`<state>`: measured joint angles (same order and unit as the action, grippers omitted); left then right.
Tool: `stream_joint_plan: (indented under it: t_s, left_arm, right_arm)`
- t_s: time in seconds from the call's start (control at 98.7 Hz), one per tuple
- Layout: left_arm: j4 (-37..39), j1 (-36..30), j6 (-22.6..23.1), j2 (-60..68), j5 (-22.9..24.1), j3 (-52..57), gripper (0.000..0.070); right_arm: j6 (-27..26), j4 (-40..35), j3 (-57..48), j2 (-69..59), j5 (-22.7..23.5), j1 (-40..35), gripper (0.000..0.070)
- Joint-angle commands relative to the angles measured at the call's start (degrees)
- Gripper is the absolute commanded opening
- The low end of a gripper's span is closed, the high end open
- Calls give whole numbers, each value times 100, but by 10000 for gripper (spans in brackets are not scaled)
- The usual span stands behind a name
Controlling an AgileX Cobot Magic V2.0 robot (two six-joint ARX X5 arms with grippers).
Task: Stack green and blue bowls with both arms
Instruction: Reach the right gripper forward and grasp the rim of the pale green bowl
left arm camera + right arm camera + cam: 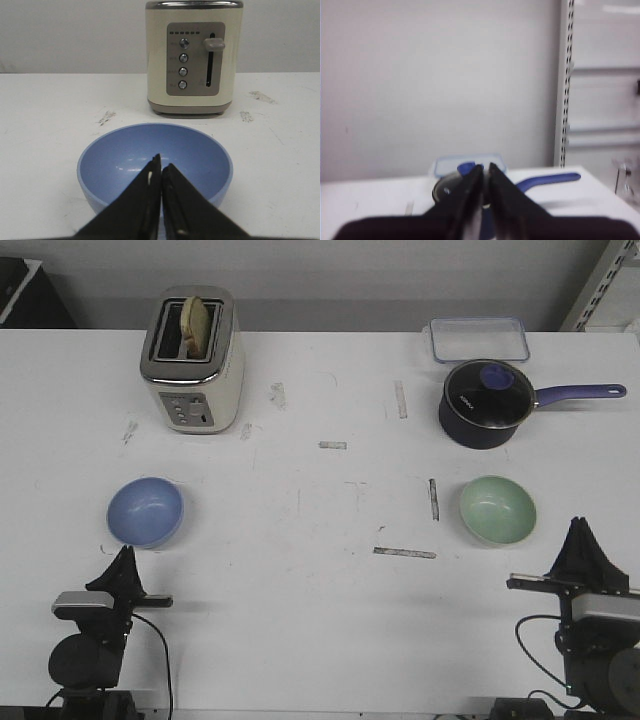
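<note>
A: Two bowls counted. Blue bowl (145, 511) nearer than the cream toaster (193, 360), slightly left of it, upright, nothing inside. Green bowl (497, 509) far right of the toaster, nearer than the navy saucepan (485, 403), also upright, nothing inside.

B: Well apart, not stacked. Grippers?

A: Two as well. Left gripper (161, 172) nearer than the blue bowl, left of the toaster, fingers pressed together, pinching nothing. Right gripper (485, 177) nearer than the green bowl, fingers likewise closed on nothing.

B: Other items?

A: One toaster with one slice of toast (197, 324); one saucepan under one glass lid; one clear container (479, 339) behind it.
</note>
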<state>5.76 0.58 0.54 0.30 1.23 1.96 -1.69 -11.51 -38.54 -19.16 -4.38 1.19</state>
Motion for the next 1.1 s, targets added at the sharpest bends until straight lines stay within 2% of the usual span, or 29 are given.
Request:
stream_joint_plan:
  t_s: [0.0,0.081,0.152,0.294,0.476,0.598,0.841,0.892,0.943,0.983,1.064,1.095]
  left_arm:
    - [74,0,-11,-11,-4,-122,1]
    - [72,0,-11,-11,-4,-122,1]
    - [72,0,-11,-11,-4,-122,1]
    - [70,0,-11,-11,-4,-122,1]
    - [52,0,-11,-11,-4,-122,1]
    - [28,0,-11,-11,-4,-122,1]
    - [28,0,-11,-11,-4,-122,1]
    - [28,0,-11,-11,-4,-122,1]
    - [28,0,-11,-11,-4,-122,1]
    - [28,0,-11,-11,-4,-122,1]
    - [31,0,-11,-11,-4,-122,1]
    - [31,0,-11,-11,-4,-122,1]
  right_arm:
    - [24,-505,-671,-664,24,7,198]
    - [28,-1217,-1357,-1425,35,7,359]
    - [96,-1834,-1862,-2068,37,9,414]
    - [380,-2767,-2527,-3272,345,164,421]
    - [815,-3025,-2645,-4520,1064,756,421]
    - [1123,-3075,-2645,-5268,1198,1150,421]
    - [1248,-3060,-2645,-6526,1241,1495,417]
    - [1279,-3064,-2645,-6714,1239,1495,398]
    - [1320,-3062,-2645,-6854,1239,1495,338]
    - [1351,-3056,-2645,-6933,1237,1495,255]
    - [1357,-3032,-2645,-6983,1237,1495,49]
    - [1357,-3012,-2645,-6983,1237,1495,0]
